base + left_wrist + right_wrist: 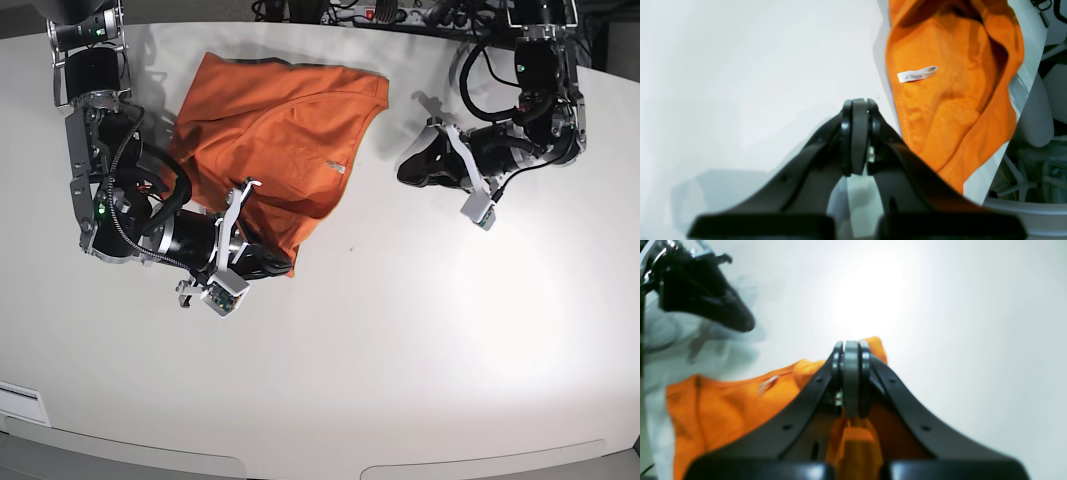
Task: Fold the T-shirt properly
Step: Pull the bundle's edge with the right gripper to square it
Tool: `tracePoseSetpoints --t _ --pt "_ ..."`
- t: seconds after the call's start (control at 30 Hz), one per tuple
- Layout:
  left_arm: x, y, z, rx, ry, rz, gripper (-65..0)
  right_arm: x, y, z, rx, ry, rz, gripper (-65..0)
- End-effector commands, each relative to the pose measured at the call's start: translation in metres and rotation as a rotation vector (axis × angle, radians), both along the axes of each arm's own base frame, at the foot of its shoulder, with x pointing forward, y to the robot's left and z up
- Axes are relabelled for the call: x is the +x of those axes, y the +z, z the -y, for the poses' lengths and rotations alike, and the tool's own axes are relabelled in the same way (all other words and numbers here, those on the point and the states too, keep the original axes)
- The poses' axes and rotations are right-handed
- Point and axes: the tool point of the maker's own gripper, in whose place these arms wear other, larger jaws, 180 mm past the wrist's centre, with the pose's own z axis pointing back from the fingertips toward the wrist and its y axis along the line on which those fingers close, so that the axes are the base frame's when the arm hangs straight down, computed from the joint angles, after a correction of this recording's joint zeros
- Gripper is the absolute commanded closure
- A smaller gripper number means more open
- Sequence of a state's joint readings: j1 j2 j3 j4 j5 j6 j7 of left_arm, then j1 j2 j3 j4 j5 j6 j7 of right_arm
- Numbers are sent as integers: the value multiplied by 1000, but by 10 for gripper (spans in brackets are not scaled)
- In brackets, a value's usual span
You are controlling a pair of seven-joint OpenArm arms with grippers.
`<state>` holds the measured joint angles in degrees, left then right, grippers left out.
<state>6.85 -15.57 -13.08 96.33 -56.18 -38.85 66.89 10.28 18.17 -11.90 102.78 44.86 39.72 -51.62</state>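
The orange T-shirt (280, 130) lies crumpled at the back left of the white table, with its white neck tag (335, 168) facing up. My right gripper (283, 265) sits at the shirt's near corner. In the right wrist view the gripper (851, 346) is shut, with the orange fabric (723, 406) bunched between and under its fingers. My left gripper (405, 172) is shut and empty over bare table, just right of the shirt. In the left wrist view the gripper (859, 103) sits beside the shirt (940, 116) and the tag (917, 74).
The white table (400, 350) stretches wide toward the front and right. Cables and a power strip (380, 15) lie along the back edge. The table's edge (1023, 83) runs close behind the shirt, with chair bases beyond it.
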Motion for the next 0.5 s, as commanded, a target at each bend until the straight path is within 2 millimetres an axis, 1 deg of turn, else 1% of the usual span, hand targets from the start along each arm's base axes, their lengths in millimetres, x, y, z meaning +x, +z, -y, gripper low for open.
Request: tracePoseSetpoints --t 0.0,0.13,0.23,0.3,0.4,0.47 --pt "6 14 1 -25 -3 51 -1 7 17 -4 32 -1 60 0" --pt "6 14 1 -25 -3 50 -1 21 9 -7 42 -48 90 0" --pt "6 14 1 -25 -3 50 -1 32 -5 -3 18 -82 82 0" --pt "6 14 1 -25 -3 50 -1 42 -15 3 -8 -103 69 0" --pt "5 13 1 -25 -3 47 -1 56 -19 9 -14 -121 49 0" --pt "5 12 1 -25 -3 45 -1 63 -18 12 -21 -129 52 0"
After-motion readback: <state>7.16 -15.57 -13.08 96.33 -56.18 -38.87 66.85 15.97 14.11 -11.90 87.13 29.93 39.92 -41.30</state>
